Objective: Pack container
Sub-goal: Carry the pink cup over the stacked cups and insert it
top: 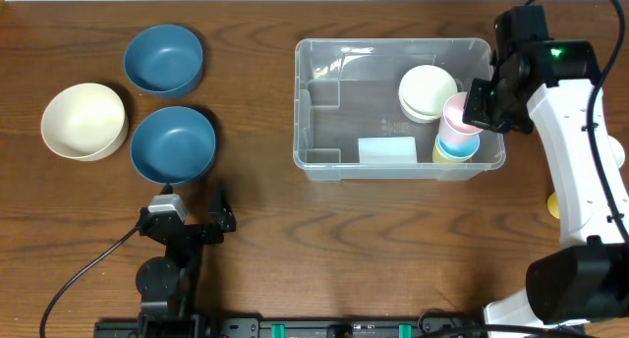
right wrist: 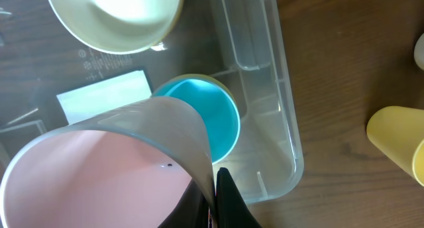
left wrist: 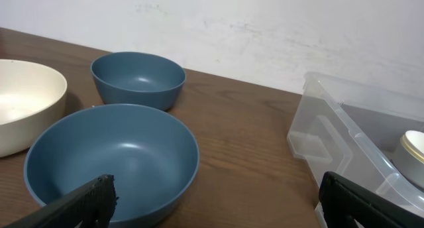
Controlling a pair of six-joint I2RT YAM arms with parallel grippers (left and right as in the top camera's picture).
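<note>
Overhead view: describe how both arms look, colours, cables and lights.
Right arm: white shells, black joints, a black wrist block with a green light, a black looping cable. Left arm: all black, a grey block near its wrist, a black trailing cable.

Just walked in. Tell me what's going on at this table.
The right gripper is shut on the rim of a pink cup, holding it over the clear container, above a blue cup standing in its corner. Stacked cream bowls already sit inside. The left gripper hangs open by the nearer blue bowl, touching nothing; a second blue bowl and a loose cream bowl sit beside it. A yellow cup waits outside the container.
</note>
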